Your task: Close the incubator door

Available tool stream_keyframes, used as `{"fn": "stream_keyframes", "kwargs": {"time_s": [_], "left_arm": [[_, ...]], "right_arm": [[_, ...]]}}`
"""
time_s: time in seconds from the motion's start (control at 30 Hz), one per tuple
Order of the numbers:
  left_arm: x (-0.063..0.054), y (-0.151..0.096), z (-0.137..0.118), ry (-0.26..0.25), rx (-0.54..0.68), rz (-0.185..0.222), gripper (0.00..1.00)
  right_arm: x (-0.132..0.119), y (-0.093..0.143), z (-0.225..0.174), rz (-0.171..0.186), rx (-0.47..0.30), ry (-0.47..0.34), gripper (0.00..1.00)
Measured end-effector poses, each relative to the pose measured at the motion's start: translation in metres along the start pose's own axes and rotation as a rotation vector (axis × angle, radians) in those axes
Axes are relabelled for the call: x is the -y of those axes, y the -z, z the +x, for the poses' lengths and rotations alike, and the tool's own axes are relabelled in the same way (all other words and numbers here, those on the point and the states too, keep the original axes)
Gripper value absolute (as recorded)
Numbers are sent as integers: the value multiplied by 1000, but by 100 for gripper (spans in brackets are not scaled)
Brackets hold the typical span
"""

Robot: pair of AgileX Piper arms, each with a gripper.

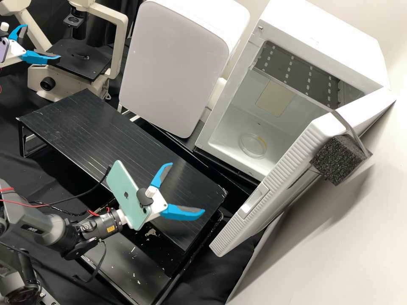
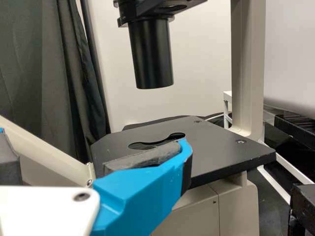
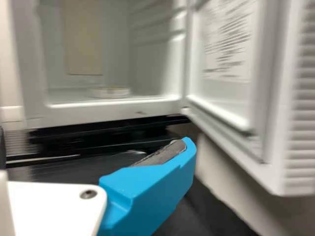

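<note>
In the high view, the incubator [image 1: 322, 38] is sitting with its door [image 1: 273, 203] standing wide open, the ridged free edge [image 1: 292, 156] swung well out from the opening. The right hand [image 1: 188, 187] is hanging over the black surface [image 1: 76, 123], its two fingers spreading wide, and is lying much nearer the door than the left hand [image 1: 42, 41], which is resting well apart by the microscope [image 1: 87, 59] with its fingers also parted. The right hand is facing the free edge from the opening's side, while the outer face that a closing push probably needs is turning away from it. The coming move is therefore likely calling for the right hand to pass around that edge and press from outside; going straight ahead could be pushing the door wider. In the left wrist view, a blue finger [image 2: 142, 196] is crossing in front of the microscope, and no part of the door is lying ahead of it. In the right wrist view, the door's inner face [image 3: 224, 73] is showing beyond the blue finger [image 3: 152, 189], seemingly apart from it, confirming that this hand is moving on the inner side.
</note>
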Motion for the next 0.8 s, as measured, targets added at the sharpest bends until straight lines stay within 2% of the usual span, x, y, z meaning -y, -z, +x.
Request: {"fn": "stream_keyframes", "kwargs": {"time_s": [0.13, 0.23, 0.4, 0.7, 0.8], "left_arm": [[0, 0, 0, 0, 0, 0, 100], [0, 0, 0, 0, 0, 0, 100], [0, 0, 0, 0, 0, 0, 100], [0, 0, 0, 0, 0, 0, 100], [0, 0, 0, 0, 0, 0, 100]], "right_arm": [[-6, -2, -1, -14, 30, -47, 100], [-12, -6, -2, -38, 58, -85, 100], [-24, -6, -4, -38, 69, -159, 100], [-27, -11, 8, -65, 125, -204, 100], [-25, -15, 15, -93, 157, -206, 100]]}}
